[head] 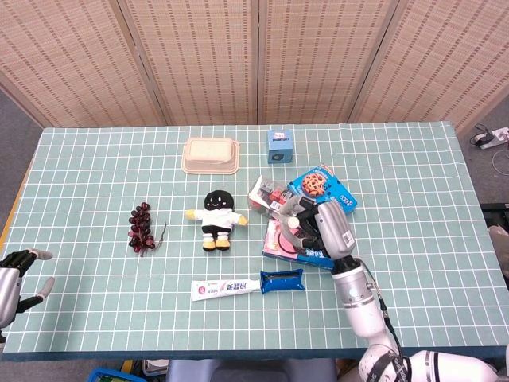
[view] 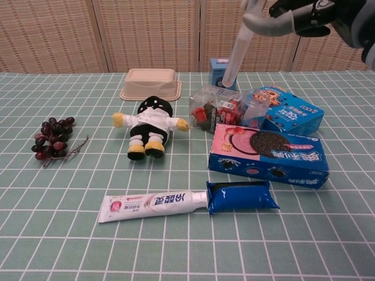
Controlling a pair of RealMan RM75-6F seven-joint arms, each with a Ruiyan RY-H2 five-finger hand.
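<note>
A table covered in a green cloth with a white grid [head: 95,159] fills both views, and woven cane screens [head: 199,56] stand behind it. The robot's right hand [head: 318,227] is raised above the right-hand cluster of packages, over the pink-and-blue Oreo biscuit box [view: 266,153] that lies flat on the cloth. In the chest view its fingers [view: 266,24] curl at the top edge of the picture, with a long pale tube pointing down toward the clear plastic bag of small red packets [view: 220,108]. That hand grasps the tube.

Just behind the Oreo box and touching it lies a blue biscuit box with a cartoon picture [view: 290,111]. The black-and-white plush doll with yellow hands and feet [head: 215,216] lies on its back left of the clear bag. A beige rectangular food tray [head: 211,155] stands farther back, and a small blue carton [head: 279,146] stands to its right. Near the front edge a white toothpaste tube [head: 224,287] lies end to end with a flat dark-blue pouch [head: 282,280]. A bunch of dark red grapes [head: 141,227] rests well apart on the left.

The left hand [head: 17,274] hangs at the table's front left corner, released, with fingers spread and nothing in them.
</note>
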